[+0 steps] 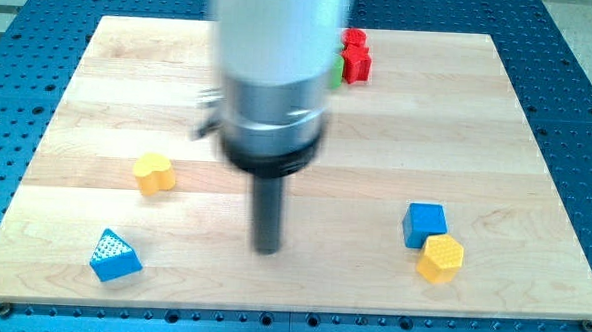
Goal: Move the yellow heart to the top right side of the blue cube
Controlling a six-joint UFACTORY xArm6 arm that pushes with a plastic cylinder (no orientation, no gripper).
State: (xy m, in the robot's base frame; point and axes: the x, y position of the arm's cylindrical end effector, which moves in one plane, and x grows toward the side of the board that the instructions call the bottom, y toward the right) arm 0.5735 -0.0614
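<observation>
The yellow heart point(155, 173) lies on the wooden board point(99, 87) at the view's left. The blue cube point(424, 224) sits at the lower right, with a yellow hexagonal block point(440, 258) touching its lower right corner. My tip point(266, 251) is the end of a dark rod near the board's lower middle. It is to the right of and below the heart, well apart from it, and far left of the blue cube.
A blue triangular block point(115, 256) lies at the lower left. A red block point(356, 57) stands at the top, with a green block point(336, 72) partly hidden behind the arm body. The board rests on a blue perforated table point(581, 58).
</observation>
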